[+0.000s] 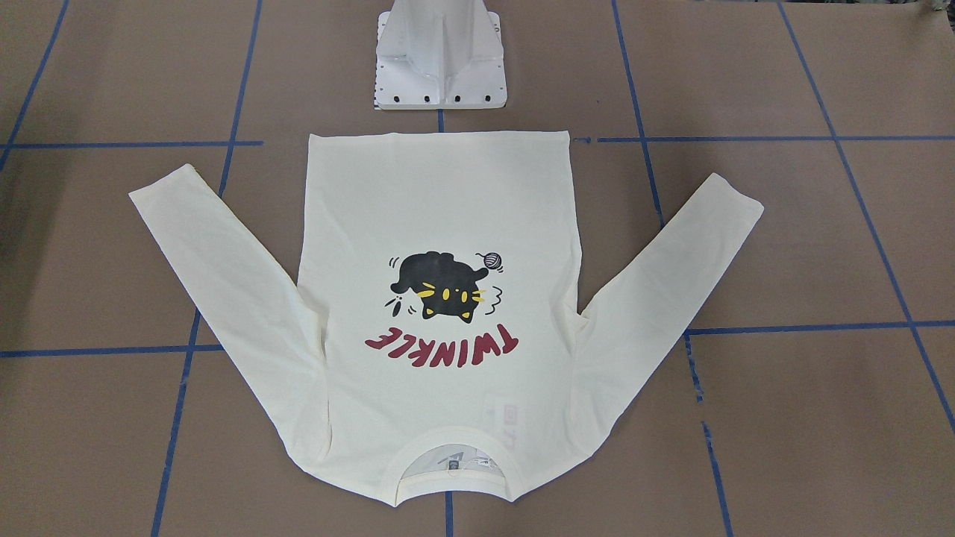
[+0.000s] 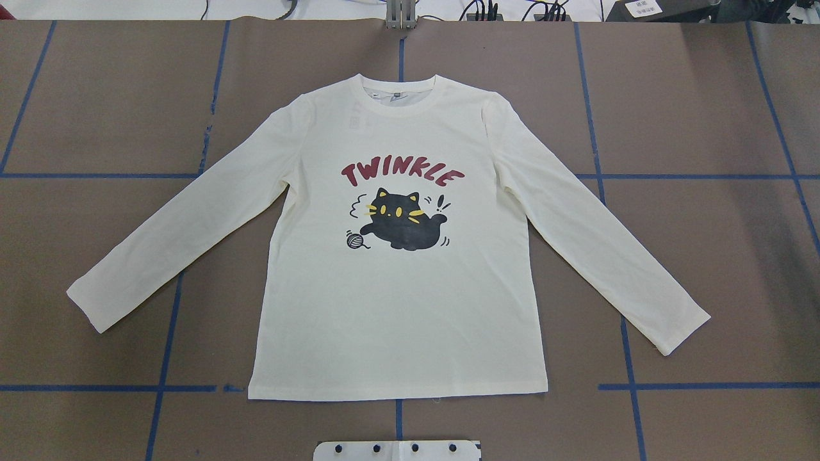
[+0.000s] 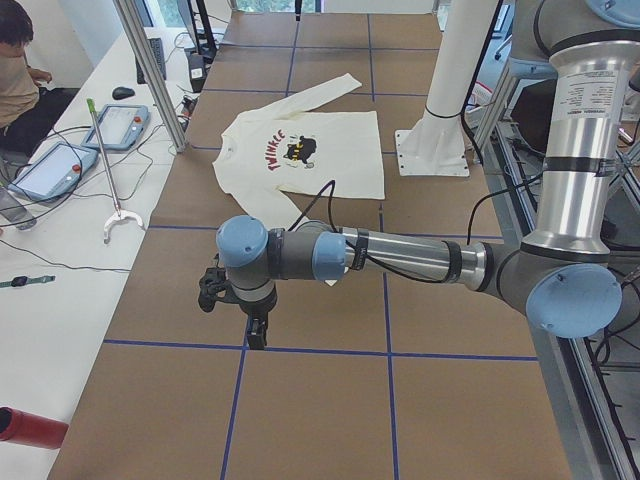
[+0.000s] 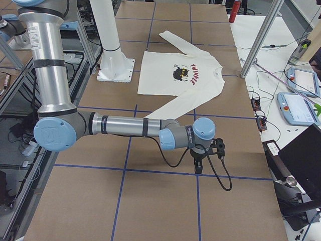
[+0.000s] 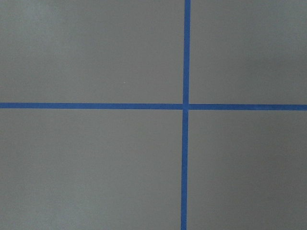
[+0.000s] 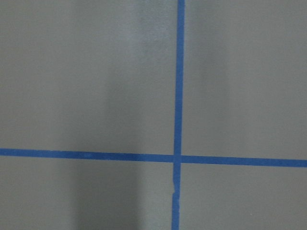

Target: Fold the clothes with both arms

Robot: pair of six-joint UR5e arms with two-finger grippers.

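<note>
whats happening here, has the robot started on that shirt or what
Nothing is being handled yet. The cream long-sleeved T-shirt lies flat and unfolded on the table, print up, sleeves spread, collar away from the robot's base. The left hand and the right hand hang out toward the table's opposite ends, clear of the shirt, each pointing down over bare surface and blue tape. Whether the hands are open cannot be told.

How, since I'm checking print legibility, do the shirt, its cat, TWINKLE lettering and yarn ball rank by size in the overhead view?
1. Cream long-sleeved T-shirt, by far.
2-3. Black cat print and red TWINKLE lettering: too close to rank; lettering wider, cat taller.
4. Small grey yarn-ball print.
</note>
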